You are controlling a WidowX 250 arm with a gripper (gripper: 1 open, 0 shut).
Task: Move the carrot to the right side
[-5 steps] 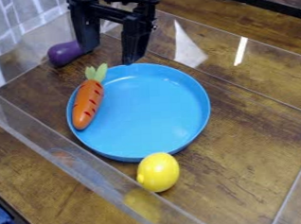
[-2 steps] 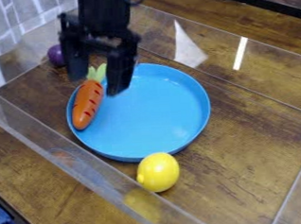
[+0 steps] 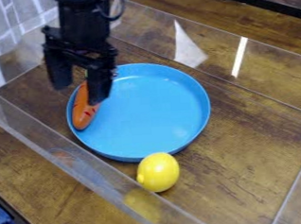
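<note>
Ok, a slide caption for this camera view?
Open gripper over the carrot on the blue plate's left rim; lemon nearby.

Gripper (image 3: 81, 87) moves from behind the plate (image 3: 166, 118) down and left, jaws wide apart, now covering the carrot (image 3: 81, 115) (eggplant hidden).

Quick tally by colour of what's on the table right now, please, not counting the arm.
Orange: 1, the carrot, partly behind the claw
Blue: 1, the plate
Yellow: 1, the lemon
Total: 3
</note>
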